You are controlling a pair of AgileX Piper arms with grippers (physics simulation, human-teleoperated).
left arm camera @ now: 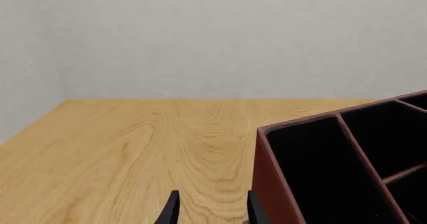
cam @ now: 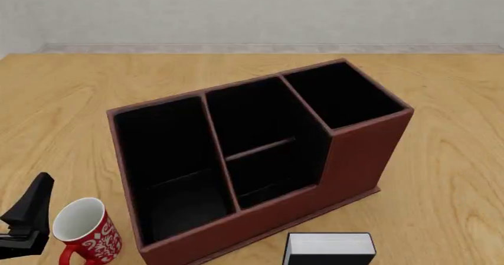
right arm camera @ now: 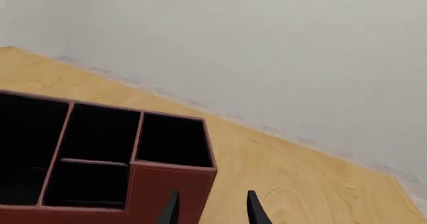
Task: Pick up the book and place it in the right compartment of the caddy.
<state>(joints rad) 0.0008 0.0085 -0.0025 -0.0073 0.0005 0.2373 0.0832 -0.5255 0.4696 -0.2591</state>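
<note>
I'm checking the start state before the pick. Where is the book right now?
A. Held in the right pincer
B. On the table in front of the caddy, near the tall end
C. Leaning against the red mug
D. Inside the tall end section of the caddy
B: in the front view the book stands upright on the table, just in front of the caddy by its tall end, with nothing gripping it.

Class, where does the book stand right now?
In the front view, the book stands on the table at the near edge, right of centre, just before the caddy.
</note>
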